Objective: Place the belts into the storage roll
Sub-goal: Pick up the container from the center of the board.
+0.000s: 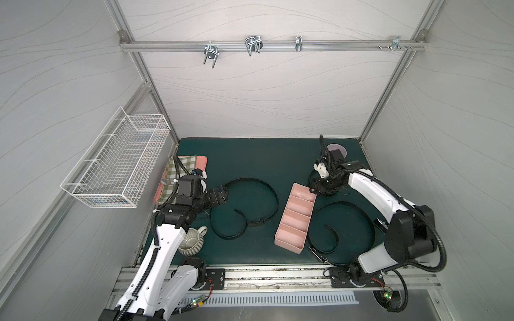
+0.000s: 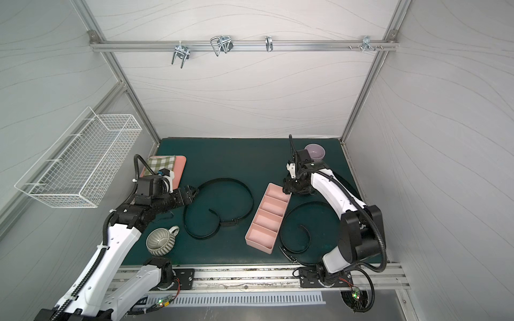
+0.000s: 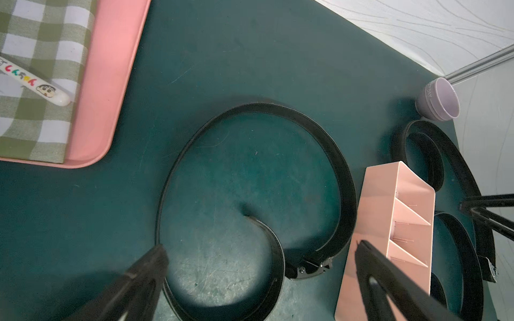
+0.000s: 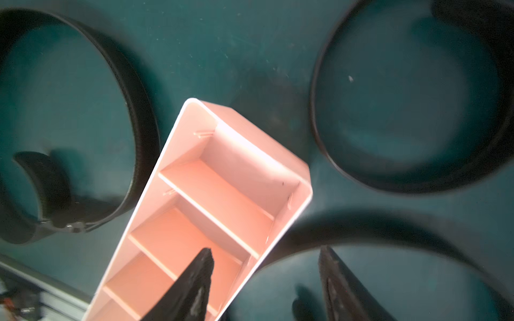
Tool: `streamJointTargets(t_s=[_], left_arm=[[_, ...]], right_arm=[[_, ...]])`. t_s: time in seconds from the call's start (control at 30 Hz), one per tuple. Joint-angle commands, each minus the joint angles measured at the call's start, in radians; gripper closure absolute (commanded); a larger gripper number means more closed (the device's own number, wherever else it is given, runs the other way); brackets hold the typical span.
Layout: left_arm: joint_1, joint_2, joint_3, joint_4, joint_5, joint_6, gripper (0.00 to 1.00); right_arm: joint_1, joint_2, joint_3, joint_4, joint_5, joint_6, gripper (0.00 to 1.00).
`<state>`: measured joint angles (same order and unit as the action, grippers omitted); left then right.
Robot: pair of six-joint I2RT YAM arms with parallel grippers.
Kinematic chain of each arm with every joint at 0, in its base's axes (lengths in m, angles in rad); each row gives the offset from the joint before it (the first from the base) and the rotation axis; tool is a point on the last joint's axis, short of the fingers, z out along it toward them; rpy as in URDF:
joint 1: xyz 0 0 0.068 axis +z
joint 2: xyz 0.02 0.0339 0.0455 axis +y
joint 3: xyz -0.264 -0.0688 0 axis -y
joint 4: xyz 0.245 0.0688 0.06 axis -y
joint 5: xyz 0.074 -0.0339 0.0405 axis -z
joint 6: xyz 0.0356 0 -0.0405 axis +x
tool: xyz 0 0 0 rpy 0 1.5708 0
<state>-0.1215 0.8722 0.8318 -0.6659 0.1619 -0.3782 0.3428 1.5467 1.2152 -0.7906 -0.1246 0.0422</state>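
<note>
Standing over the bench, I see in both top views the storage roll lying slantwise mid-mat with every compartment empty. The left-side belt sprawls in a loose curl on one flank and the right-side belt on the other, just beside its wall. The left gripper sits at the rim of its belt's loop, and the right gripper is at the roll's far end. No belt is coiled, so I'd say none would fit a compartment yet.

Through the left wrist camera, the fingers are spread wide and hold nothing. One tip is right at the strap's outer curve and its mate shows in front of the roll's wall. Closing there could, I think, merely flatten the springy loop or send it skating toward the flat pink tray. A far belt lies by the purple bowl, well out of this arm's way.

Through the right wrist camera, the fingers stand apart, one above a compartment and the other outside the long wall, neither visibly pressing. A pinch on that thin wall might tip the light roll or drag it into the neighbouring strap.
</note>
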Motion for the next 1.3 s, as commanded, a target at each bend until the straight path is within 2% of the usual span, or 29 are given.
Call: streamJointTargets(t_s=[0.0, 0.2, 0.5, 0.67, 0.9, 1.03, 1.27], left_arm=[[-0.008, -0.004, -0.003, 0.014, 0.011, 0.002, 0.01], [-0.010, -0.007, -0.009, 0.019, 0.017, -0.004, 0.01], [-0.011, -0.009, -0.012, 0.023, 0.004, -0.005, 0.01], [-0.010, -0.010, -0.015, 0.023, -0.002, -0.005, 0.01], [-0.010, -0.001, -0.016, 0.024, -0.002, -0.007, 0.01], [-0.010, 0.003, -0.016, 0.022, -0.004, -0.005, 0.01], [-0.011, 0.012, -0.015, 0.020, -0.007, -0.008, 0.01]], right_arm=[[0.014, 0.037, 0.056, 0.099, -0.035, -0.178, 0.36], [0.037, 0.190, 0.157, 0.099, -0.041, -0.311, 0.39], [0.040, 0.296, 0.138, 0.175, -0.053, -0.449, 0.44], [0.030, 0.355, 0.162, 0.116, -0.071, -0.500, 0.57], [0.000, 0.372, 0.157, 0.095, -0.108, -0.567, 0.68], [-0.014, 0.366, 0.159, 0.082, -0.115, -0.593, 0.81], [-0.051, 0.347, 0.152, 0.077, -0.204, -0.614, 0.91]])
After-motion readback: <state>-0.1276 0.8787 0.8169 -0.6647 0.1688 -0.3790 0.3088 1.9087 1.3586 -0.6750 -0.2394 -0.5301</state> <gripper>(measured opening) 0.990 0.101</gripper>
